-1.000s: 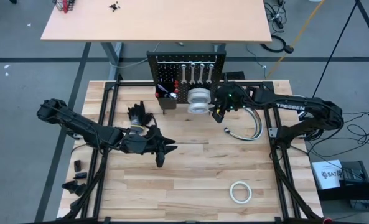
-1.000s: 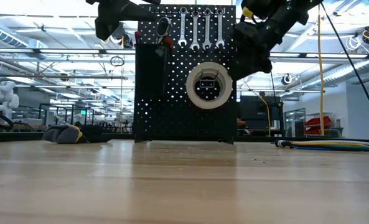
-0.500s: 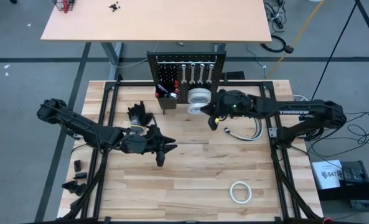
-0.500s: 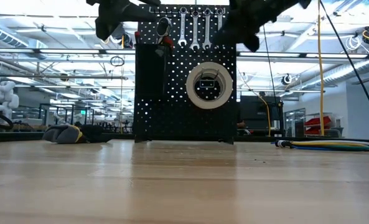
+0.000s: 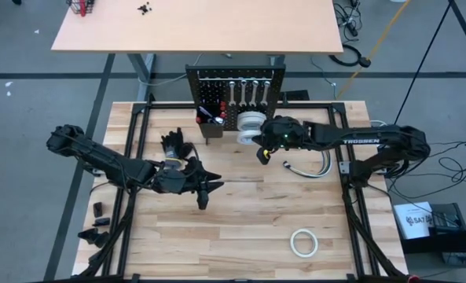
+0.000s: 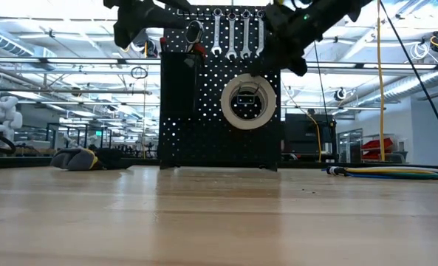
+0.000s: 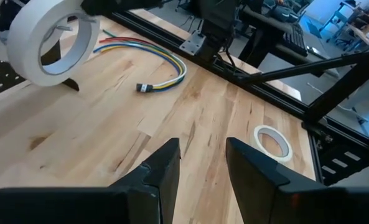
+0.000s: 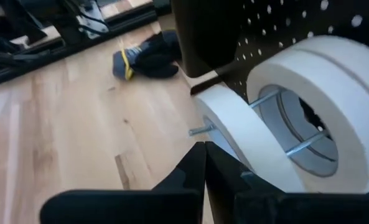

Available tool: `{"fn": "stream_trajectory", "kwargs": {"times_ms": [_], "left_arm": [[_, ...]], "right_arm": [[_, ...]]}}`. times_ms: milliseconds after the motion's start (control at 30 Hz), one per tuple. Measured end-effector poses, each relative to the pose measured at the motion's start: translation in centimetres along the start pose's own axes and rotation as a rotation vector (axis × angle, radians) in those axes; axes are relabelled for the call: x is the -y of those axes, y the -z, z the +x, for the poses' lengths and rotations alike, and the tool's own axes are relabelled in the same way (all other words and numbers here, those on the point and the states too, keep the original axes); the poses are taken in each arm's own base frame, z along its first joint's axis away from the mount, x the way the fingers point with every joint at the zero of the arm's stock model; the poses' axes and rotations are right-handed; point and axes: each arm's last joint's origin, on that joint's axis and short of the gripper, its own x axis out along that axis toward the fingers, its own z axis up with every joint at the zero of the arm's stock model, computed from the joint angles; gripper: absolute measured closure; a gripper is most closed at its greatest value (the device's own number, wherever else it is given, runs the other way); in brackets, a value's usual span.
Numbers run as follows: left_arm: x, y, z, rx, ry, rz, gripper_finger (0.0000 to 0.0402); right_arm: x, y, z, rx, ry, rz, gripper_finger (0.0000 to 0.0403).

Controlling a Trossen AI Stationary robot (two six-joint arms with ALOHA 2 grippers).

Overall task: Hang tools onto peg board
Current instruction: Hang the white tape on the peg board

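The black peg board (image 5: 234, 93) stands upright at the table's far edge. Silver wrenches (image 6: 237, 33) hang along its top. White tape rolls (image 6: 248, 101) hang on a wire hook (image 8: 200, 130), and red-handled screwdrivers (image 5: 205, 114) stick out of the box bin (image 5: 214, 127). Another tape roll (image 5: 303, 243) lies flat near the front right. My right gripper (image 8: 204, 163) is shut just in front of the hanging rolls (image 8: 308, 106), holding nothing. My left gripper (image 7: 203, 167) hovers open over the table's middle left, empty.
Black gloves (image 5: 177, 145) lie left of the peg board's foot. A coloured cable (image 5: 311, 165) curves on the table to the right of the rolls. Bare wood stretches across the table's near half.
My right gripper has swung from the right of the hanging tape rolls toward the table's left, across their front, has come a little toward the near edge, and has shut on nothing. The rolls stay on their hook.
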Motion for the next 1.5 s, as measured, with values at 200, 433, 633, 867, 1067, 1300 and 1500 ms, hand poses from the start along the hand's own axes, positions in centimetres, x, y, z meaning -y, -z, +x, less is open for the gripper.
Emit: {"fn": "stream_trajectory", "kwargs": {"times_ms": [200, 433, 633, 867, 1067, 1300, 1500], "left_arm": [[0.0, 0.0, 0.0, 0.001, 0.000, 0.022, 0.0269], [0.0, 0.0, 0.0, -0.001, -0.001, 0.024, 0.0269], [-0.1, 0.1, 0.0, -0.010, -0.007, 0.029, 0.0269], [-0.1, 0.2, 0.0, -0.016, -0.011, 0.033, 0.0269], [-0.1, 0.2, 0.0, -0.017, -0.011, 0.041, 0.0269], [-0.1, 0.2, 0.0, -0.024, -0.009, 0.068, 0.0269], [-0.1, 0.2, 0.0, -0.027, -0.006, 0.110, 0.0269]], "right_arm": [[0.2, 0.5, 1.5, 0.007, 0.099, 0.001, 0.0402], [0.4, 0.2, 2.2, 0.075, 0.186, 0.034, 0.0403], [1.2, 0.4, 3.1, 0.073, 0.244, 0.083, 0.0403], [1.2, 0.0, 2.7, 0.124, 0.298, 0.089, 0.0403], [-0.6, -0.4, 0.7, 0.169, 0.221, 0.085, 0.0403], [-2.8, -0.6, -3.1, 0.162, 0.037, 0.131, 0.0403], [-4.4, 0.8, -5.6, 0.082, -0.018, 0.164, 0.0403]]}}
